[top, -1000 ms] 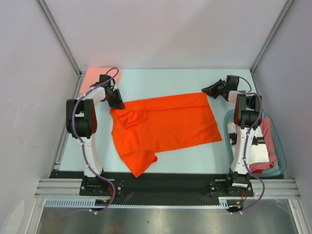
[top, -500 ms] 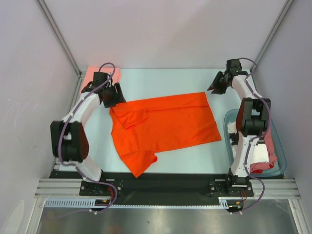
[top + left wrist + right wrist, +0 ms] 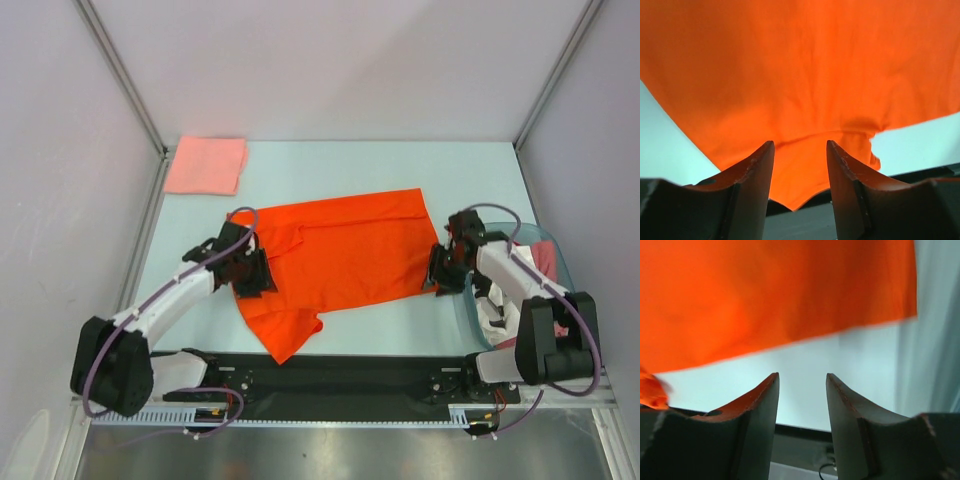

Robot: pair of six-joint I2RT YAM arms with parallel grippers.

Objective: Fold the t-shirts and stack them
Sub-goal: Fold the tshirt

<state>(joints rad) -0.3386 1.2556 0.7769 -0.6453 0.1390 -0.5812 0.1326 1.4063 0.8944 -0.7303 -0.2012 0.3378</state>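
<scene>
Above the near side of the orange cotton t-shirt, lying long-axis left-to-right on the pale desk, hovering with left gripper at its left end, right gripper at its right corner, both spread, empty.

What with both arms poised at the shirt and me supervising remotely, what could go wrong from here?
The right gripper is open over bare table, short of the orange t-shirt's hem; closing there may catch nothing. The far sleeve lies doubled over the body, so folding could trap that crease. The near sleeve reaches the table's black front edge and might snag when dragged.
</scene>
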